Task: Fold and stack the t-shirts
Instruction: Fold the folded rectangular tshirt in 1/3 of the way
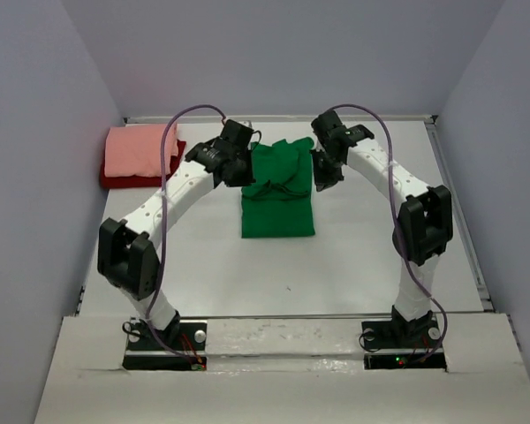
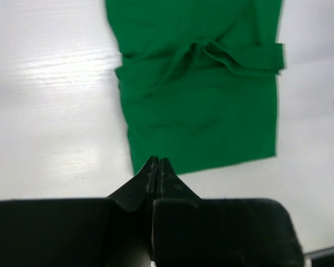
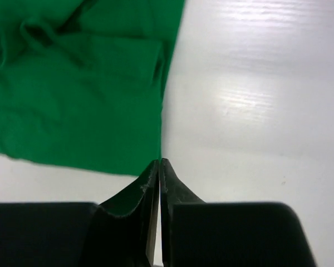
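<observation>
A green t-shirt lies in the middle of the white table, its near part flat and its far part bunched in folds. It also shows in the left wrist view and the right wrist view. My left gripper hovers at the shirt's left edge. Its jaws are shut with no cloth between them, above a shirt corner. My right gripper hovers at the shirt's right edge. It is also shut and empty, above the other corner.
A folded pink shirt lies on a folded dark red shirt at the far left of the table. Grey walls enclose the table on three sides. A raised rim runs along the right edge.
</observation>
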`<state>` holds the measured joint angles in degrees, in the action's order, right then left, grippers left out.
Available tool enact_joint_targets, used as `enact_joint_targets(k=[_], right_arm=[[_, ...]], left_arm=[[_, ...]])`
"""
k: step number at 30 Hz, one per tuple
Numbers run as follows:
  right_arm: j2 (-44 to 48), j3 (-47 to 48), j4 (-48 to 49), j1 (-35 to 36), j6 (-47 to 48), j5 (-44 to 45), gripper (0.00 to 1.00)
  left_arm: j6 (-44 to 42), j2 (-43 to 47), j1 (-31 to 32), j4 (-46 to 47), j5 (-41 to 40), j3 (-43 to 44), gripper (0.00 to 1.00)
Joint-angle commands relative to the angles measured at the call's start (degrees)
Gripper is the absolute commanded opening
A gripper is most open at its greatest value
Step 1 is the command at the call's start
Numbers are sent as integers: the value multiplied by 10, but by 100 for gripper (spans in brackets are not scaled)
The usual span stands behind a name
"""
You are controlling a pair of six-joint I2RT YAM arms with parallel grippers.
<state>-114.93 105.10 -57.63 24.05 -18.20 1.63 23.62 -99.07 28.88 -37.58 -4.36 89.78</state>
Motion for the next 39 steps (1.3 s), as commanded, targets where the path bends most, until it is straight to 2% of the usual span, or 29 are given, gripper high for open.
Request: enact_joint_targets(k=[1,4,8,9,15,19,22,30,39], right_arm=[[49,-55,48,19,-15,-39,0],[52,-82,77,19,-10,-68,0],[7,-12,45,19,-6,-76,0],[-2,-12,38,19,-7,-75,0],[-75,149,-9,19,-2,-110,0],[-97,177,-27,19,2,-121,0],[-92,156,-17,24,3,-151,0],[-45,-43,64,46,-9,-147,0],[-38,-123,110,52,-17,-151,0]], left_arm=[[30,81,25,55,64,-88,0],[33,58,32,86,101,-135,0],[41,16,34,140,158,-180,0],[42,16,35,148,161,-179,0],[38,-72,41,171,188,-130,0],[35,-93,42,169,190,-102,0],[34,-103,42,162,190,-94,0],[33,-104,43,163,182,-105,0],[30,-120,43,154,158,-123,0]])
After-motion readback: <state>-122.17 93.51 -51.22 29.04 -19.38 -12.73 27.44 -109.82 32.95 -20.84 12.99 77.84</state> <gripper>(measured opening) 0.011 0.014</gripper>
